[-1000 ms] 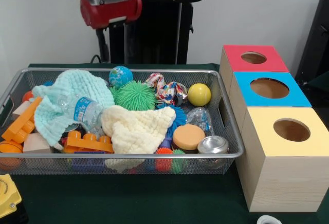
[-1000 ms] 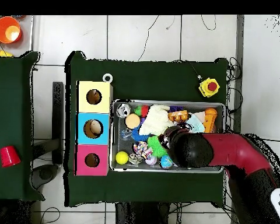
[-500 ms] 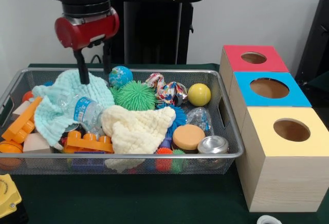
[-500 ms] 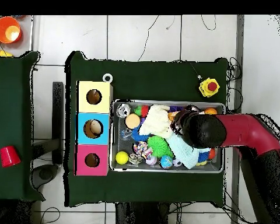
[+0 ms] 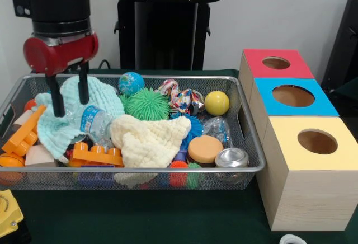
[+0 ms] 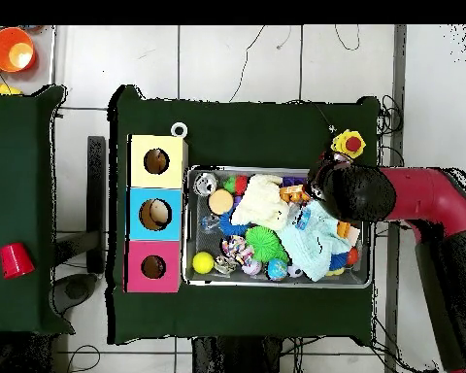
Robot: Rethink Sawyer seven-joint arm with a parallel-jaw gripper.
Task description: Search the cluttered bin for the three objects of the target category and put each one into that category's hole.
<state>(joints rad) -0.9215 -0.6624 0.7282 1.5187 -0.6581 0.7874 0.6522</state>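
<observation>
The wire-mesh bin (image 5: 140, 170) is full of toys and cloths. A crushed clear bottle with a blue label (image 5: 92, 122) lies left of centre, partly on top of a mint cloth (image 5: 84, 95). A second crushed clear bottle (image 5: 217, 127) lies at the right, behind a metal can (image 5: 231, 158). I see no third bottle. My gripper (image 5: 71, 107) is open and empty, its fingers hanging over the mint cloth just left of the labelled bottle. The sky-blue panel's hole (image 5: 293, 95) is in the middle box. In the overhead view the arm's wrist (image 6: 351, 192) covers the bin's right end.
A red-topped box (image 5: 275, 63) and a yellow-topped box (image 5: 316, 141) flank the blue one. In the bin lie a cream cloth (image 5: 150, 137), a green spiky ball (image 5: 146, 104), a yellow ball (image 5: 216, 103) and orange bricks (image 5: 95, 154). A yellow button box (image 6: 349, 144) sits near the bin.
In the front view the arm has swung from the bin's back middle to the picture's left and come lower, so the fingers now hang over the mint cloth. Nothing in the bin has moved.
</observation>
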